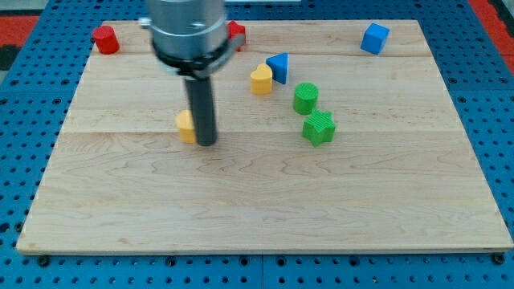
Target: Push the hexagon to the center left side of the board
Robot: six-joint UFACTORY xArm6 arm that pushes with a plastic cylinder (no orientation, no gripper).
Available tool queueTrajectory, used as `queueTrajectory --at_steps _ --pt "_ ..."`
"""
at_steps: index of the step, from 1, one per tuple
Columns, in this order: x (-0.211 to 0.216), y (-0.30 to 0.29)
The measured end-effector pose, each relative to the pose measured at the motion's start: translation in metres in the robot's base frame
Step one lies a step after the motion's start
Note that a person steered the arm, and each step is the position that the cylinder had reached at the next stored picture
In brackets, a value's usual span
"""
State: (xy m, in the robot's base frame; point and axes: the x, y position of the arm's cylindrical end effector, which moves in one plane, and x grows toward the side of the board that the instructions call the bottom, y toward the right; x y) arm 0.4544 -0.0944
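Pressing against the yellow hexagon's [186, 126] right side (partly hidden), my tip [207, 144], a jawless rod tool.

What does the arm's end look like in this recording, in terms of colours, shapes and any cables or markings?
The arm ends in a wide grey metallic cylinder with a black ring round its lower edge. Below that runs a straight dark rod, round in section, down to my tip right beside the yellow block, on its right in the view. No cables or markings are visible.

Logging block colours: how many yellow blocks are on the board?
2: a yellow hexagon beside my tip, partly hidden by the rod; a yellow block touching the blue triangle.
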Motion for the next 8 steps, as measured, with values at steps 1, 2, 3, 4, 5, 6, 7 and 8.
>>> queueTrajectory --at_steps 1,2,3,4,5,6,7,8 --pt "-0.027 -0.057" --pt "-0.011 -0.055" --pt "-0.021 -0.014" --pt "-0.05 -0.003" --pt "-0.068 -0.03" --pt "-0.067 -0.083" --pt "-0.066 -0.107" --pt "-0.066 -0.097"
